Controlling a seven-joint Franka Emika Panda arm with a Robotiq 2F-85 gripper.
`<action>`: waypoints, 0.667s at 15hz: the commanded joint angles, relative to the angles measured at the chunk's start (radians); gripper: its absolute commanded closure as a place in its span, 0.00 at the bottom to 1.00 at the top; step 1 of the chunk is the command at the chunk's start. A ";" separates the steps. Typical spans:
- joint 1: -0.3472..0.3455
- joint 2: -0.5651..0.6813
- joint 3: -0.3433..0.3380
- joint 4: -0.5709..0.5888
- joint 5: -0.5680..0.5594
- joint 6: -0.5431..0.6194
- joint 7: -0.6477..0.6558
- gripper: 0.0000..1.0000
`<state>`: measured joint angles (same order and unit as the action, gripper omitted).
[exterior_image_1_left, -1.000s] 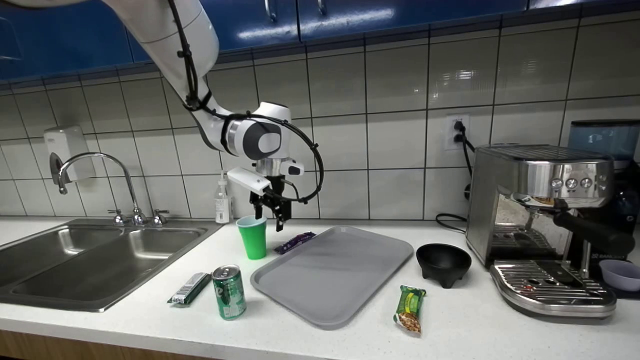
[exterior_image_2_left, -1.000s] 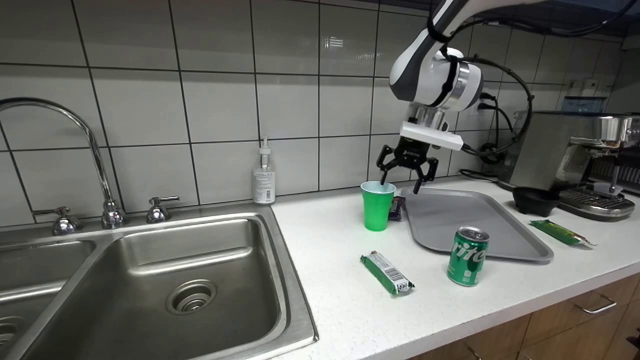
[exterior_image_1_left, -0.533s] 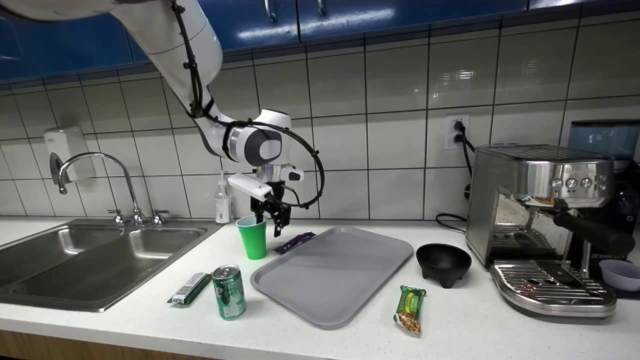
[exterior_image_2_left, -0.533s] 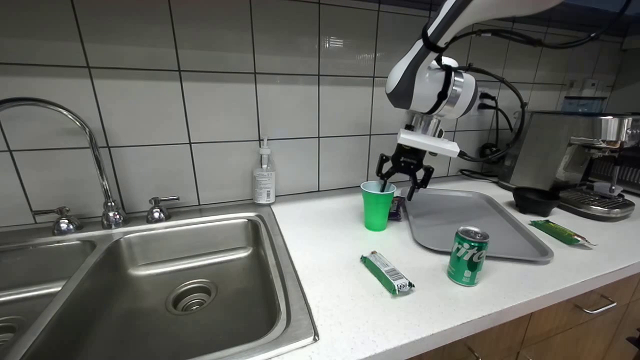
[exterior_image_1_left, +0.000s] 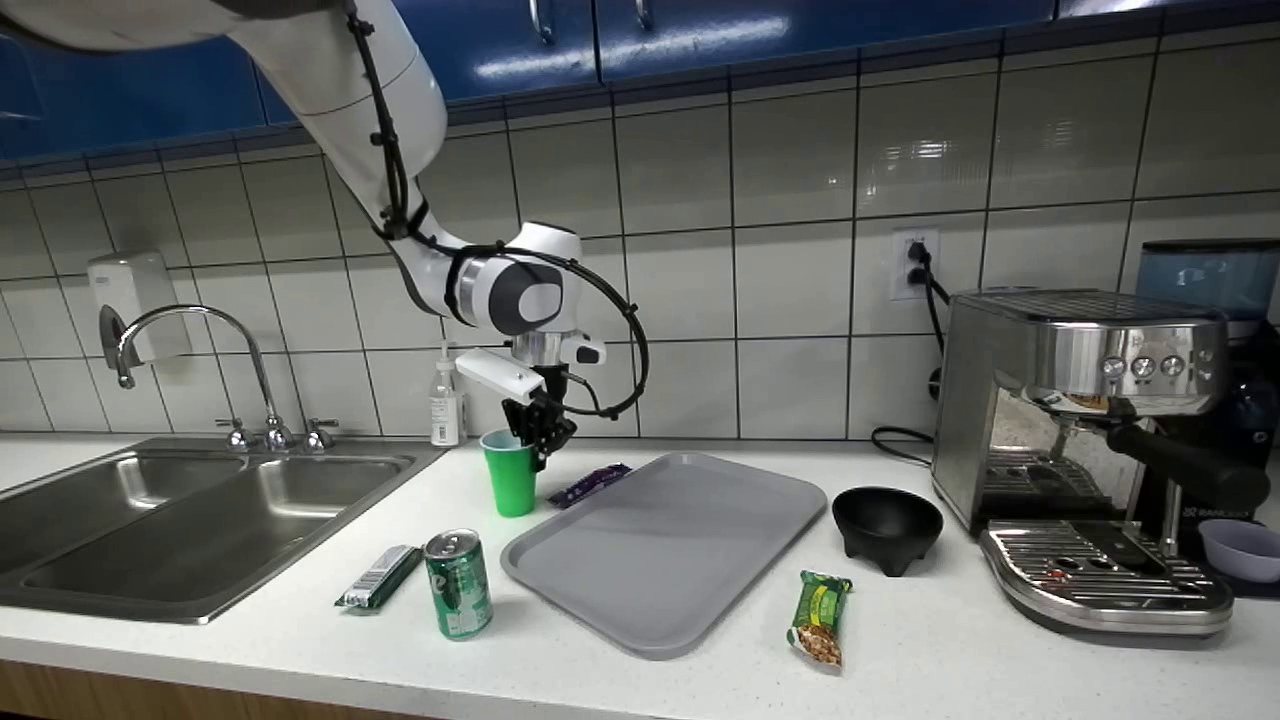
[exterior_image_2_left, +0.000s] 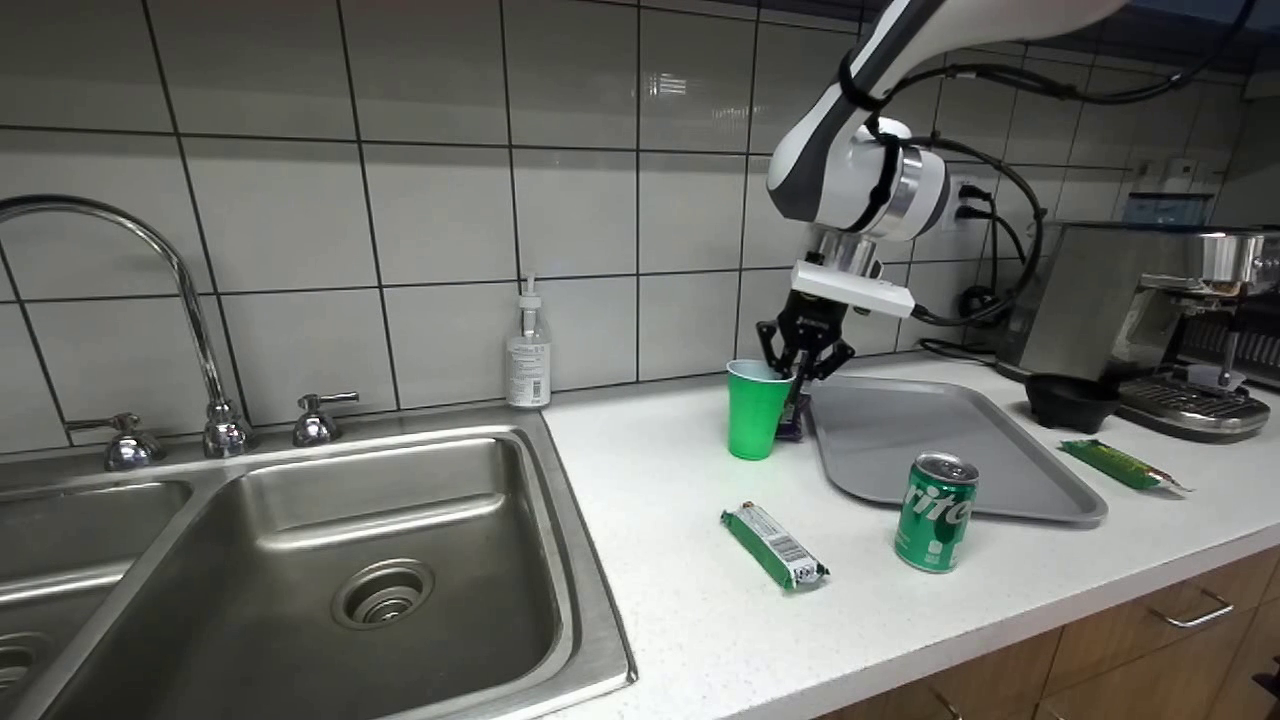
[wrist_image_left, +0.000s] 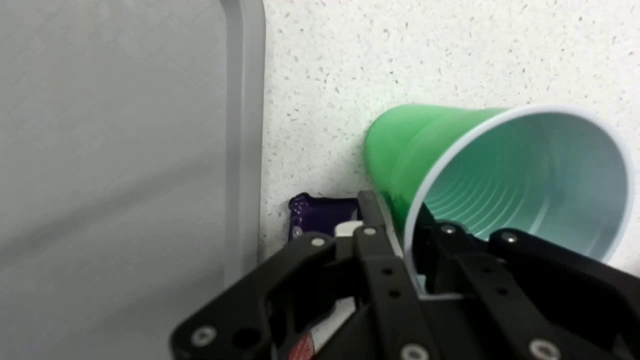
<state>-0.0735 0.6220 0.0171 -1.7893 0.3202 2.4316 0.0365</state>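
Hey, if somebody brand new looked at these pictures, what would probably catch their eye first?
Probably the green cup standing on the counter near the sink, with the black gripper pinching its wall from inside and outside. After that, likely the big gray tray lying flat beside the cup, and the shiny coffee machine toward the right in both exterior views.

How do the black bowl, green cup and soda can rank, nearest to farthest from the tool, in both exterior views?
1. Green cup: its wall pinched by the tool.
2. Soda can: near the front of the counter.
3. Black bowl: beyond the tray, beside the coffee machine.
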 joint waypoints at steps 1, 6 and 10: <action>-0.021 0.016 0.022 0.035 -0.002 -0.021 -0.028 1.00; -0.039 -0.004 0.050 0.034 0.018 -0.013 -0.077 0.99; -0.057 -0.037 0.059 0.033 0.036 0.014 -0.110 0.99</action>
<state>-0.0933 0.6243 0.0502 -1.7539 0.3338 2.4355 -0.0289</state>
